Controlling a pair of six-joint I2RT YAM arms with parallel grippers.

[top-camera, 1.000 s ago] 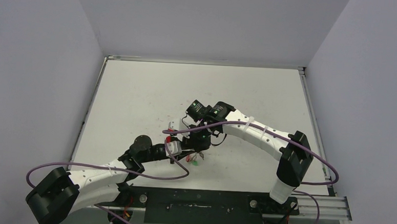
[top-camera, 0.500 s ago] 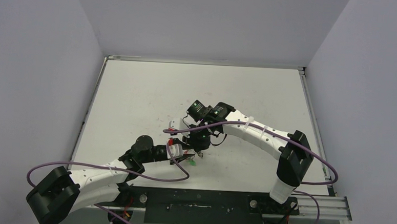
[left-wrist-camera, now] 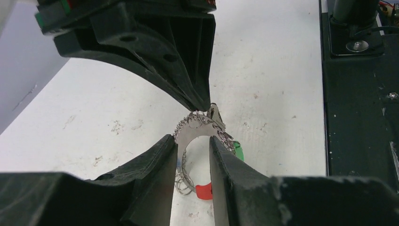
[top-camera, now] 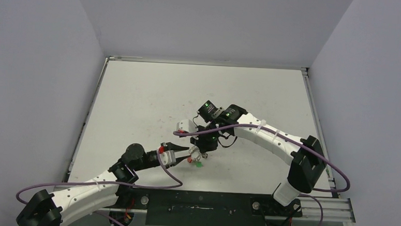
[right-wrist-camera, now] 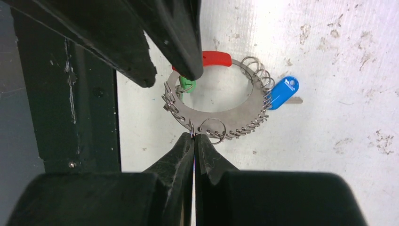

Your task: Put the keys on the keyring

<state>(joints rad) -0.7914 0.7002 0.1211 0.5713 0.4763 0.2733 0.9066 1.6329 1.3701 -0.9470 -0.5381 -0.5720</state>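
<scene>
The keyring [right-wrist-camera: 221, 115] is a flat silvery loop edged with spiral coil and one red section [right-wrist-camera: 216, 58], held well above the table. My right gripper [right-wrist-camera: 194, 135] is shut on its rim, opposite the red section. A blue key [right-wrist-camera: 282, 92] hangs on the coil at one side and a green key [right-wrist-camera: 187, 86] at the other. In the left wrist view the keyring [left-wrist-camera: 188, 132] shows beyond my left gripper [left-wrist-camera: 193, 141], which is open, with the green key [left-wrist-camera: 239, 151] to its right. From above, both grippers, left [top-camera: 182, 154] and right [top-camera: 202, 150], meet at the table's near middle.
The white table [top-camera: 137, 99] is scuffed and walled on three sides. A black base plate [top-camera: 204, 202] runs along the near edge, close to the keyring. Purple cables [top-camera: 148, 184] loop off both arms.
My left gripper has opened wider and its arm has drawn back toward the near left. The right arm has shifted slightly right, still pinching the keyring.
</scene>
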